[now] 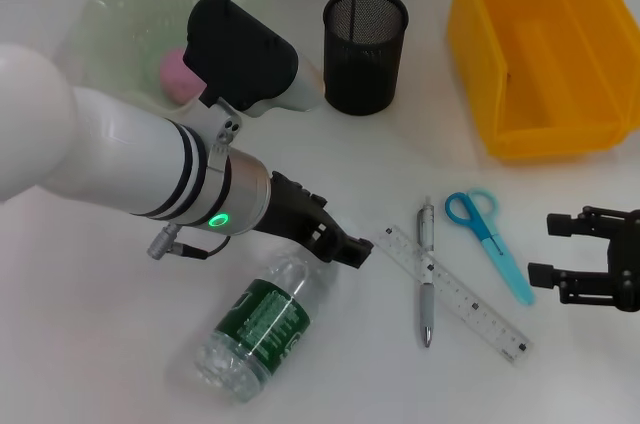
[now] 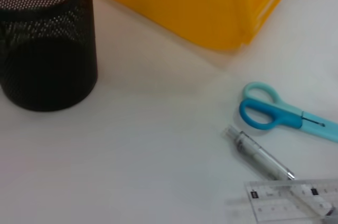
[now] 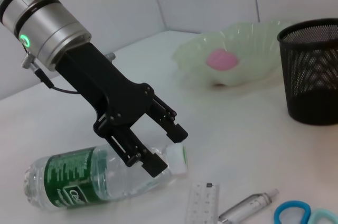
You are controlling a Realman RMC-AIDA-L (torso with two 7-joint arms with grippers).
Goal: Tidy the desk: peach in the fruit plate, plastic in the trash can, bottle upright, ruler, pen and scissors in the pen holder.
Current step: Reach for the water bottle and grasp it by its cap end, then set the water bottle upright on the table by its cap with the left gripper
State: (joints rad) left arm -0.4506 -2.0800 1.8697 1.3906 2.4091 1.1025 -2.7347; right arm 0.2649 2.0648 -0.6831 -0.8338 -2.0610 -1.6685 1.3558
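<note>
A clear bottle (image 1: 262, 326) with a green label lies on its side near the front. My left gripper (image 3: 169, 152) is open, its black fingers (image 3: 150, 163) on either side of the bottle's neck by the white cap (image 3: 177, 158). The pink peach (image 1: 178, 74) rests in the green fruit plate (image 1: 110, 14). Pen (image 1: 426, 274), clear ruler (image 1: 455, 294) and blue scissors (image 1: 487, 231) lie flat, in front of the black mesh pen holder (image 1: 365, 49). Open and holding nothing, my right gripper (image 1: 550, 249) hovers right of the scissors. Plastic shows in every view.
A yellow bin (image 1: 540, 44) stands at the back right, close to the pen holder (image 2: 45, 49). The pen (image 2: 259, 155) lies across the ruler (image 2: 290, 200). My left arm covers part of the fruit plate in the head view.
</note>
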